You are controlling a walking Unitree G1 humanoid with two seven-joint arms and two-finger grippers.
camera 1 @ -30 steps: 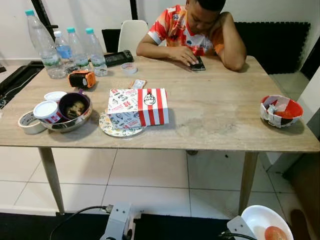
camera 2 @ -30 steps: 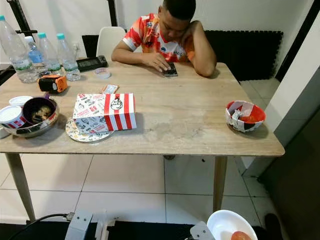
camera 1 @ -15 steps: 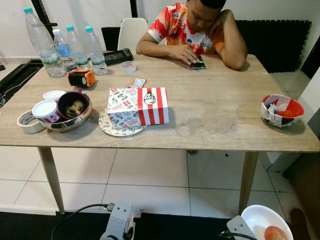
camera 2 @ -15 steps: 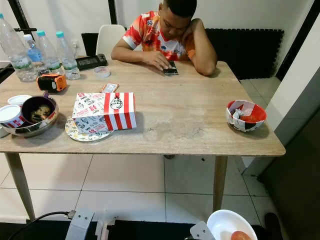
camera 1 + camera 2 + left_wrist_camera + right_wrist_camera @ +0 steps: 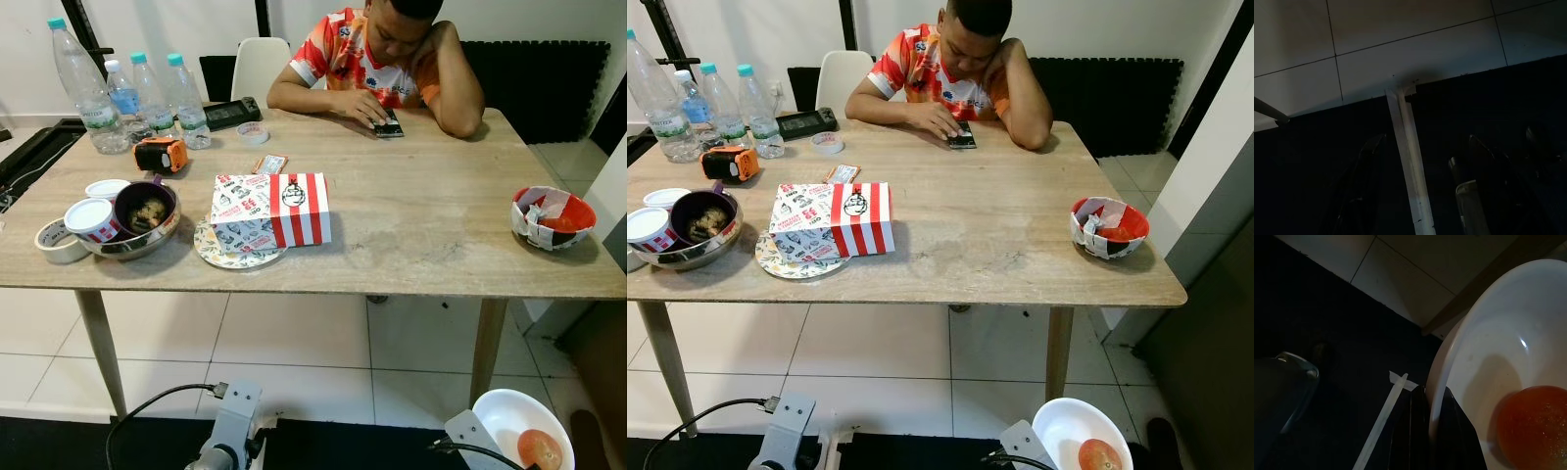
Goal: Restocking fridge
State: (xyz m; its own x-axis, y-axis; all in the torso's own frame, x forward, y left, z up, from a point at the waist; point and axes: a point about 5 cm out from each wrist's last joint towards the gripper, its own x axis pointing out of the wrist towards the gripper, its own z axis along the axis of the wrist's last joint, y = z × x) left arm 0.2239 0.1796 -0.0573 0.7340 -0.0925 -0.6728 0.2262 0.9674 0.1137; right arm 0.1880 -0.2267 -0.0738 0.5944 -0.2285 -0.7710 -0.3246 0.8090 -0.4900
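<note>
Bowl in transit, low before the table

The right gripper (image 5: 1431, 431) clamps the white bowl's (image 5: 1058, 428) rim, tomato (image 5: 1098, 454) inside, now showing fuller below the wooden table (image 5: 421, 225); left gripper (image 5: 1415, 166) hangs spread.

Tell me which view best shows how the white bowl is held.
The right wrist view: the right tool pinches the rim of the white bowl, with an orange-red fruit inside. Both eye views show the bowl low at the frame's bottom right, its grip cut off.
</note>
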